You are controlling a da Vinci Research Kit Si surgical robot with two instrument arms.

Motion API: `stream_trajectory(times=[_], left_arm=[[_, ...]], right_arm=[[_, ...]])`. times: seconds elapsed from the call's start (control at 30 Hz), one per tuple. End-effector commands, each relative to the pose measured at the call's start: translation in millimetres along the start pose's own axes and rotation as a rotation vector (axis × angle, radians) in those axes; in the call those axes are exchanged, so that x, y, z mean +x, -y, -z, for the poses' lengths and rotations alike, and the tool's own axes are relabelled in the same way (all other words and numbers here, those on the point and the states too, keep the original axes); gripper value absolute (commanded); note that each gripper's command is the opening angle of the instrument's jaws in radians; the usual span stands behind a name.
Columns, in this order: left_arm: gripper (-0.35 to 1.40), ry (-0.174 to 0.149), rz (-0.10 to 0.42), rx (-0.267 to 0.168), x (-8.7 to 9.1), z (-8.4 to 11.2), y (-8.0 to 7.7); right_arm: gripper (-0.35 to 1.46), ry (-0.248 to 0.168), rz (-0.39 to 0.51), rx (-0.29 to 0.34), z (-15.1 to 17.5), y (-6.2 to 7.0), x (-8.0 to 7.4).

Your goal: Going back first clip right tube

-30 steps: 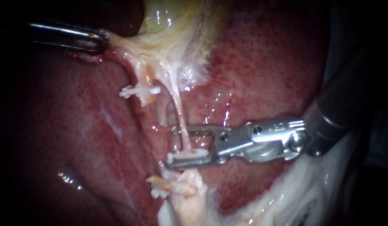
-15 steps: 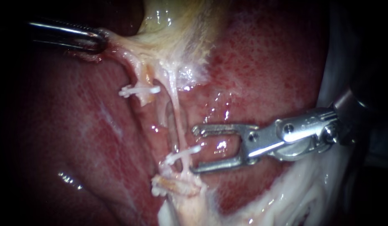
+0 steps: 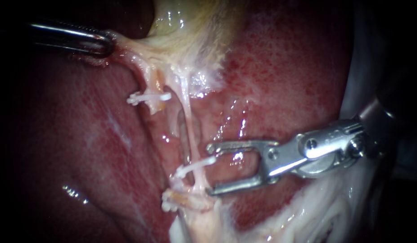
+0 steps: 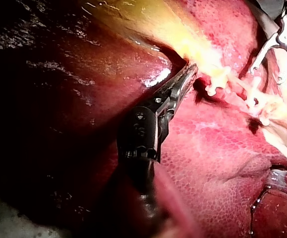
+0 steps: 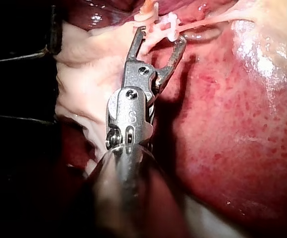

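The right tube (image 3: 189, 121) runs as a thin pale strand down from the yellowish gallbladder (image 3: 190, 27). A white clip (image 3: 195, 165) sits across its lower part. My right instrument (image 3: 210, 169) stands just right of that clip with its jaws open and empty, their tips level with the tube. In the right wrist view those open jaws (image 5: 160, 42) sit just short of the clip (image 5: 172, 22). My left instrument (image 3: 105, 42) is at the upper left, shut on pale gallbladder tissue and holding it taut. The left wrist view shows the same grip (image 4: 188, 74).
The left tube carries a white clip (image 3: 149, 96), and another clip (image 3: 170, 204) lies on a stump below. Red liver (image 3: 285, 81) surrounds the tubes. White fatty tissue (image 3: 316, 211) lies under the right instrument's shaft.
The right instrument's jaws opened off the clip, left it on the right tube and drew back to the right. In the last half second they barely shifted. The left instrument held still.
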Motion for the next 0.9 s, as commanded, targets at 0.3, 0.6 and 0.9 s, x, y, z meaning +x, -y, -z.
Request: stream_trajectory(times=[0.3,0.6,0.9], left_arm=[[-0.35,0.0,0.0,0.002,-0.1,-0.2,0.1],[-0.35,0.0,-0.005,0.002,-1.1,-1.6,0.2],[-0.35,0.022,-0.011,-0.007,-2.8,-4.7,0.5]], right_arm=[[0.5,0.088,0.062,-0.08,4.0,-0.7,0.8],[0.5,0.118,0.088,-0.113,6.4,-1.9,1.0],[0.5,0.104,0.09,-0.105,7.4,-2.1,1.0]])
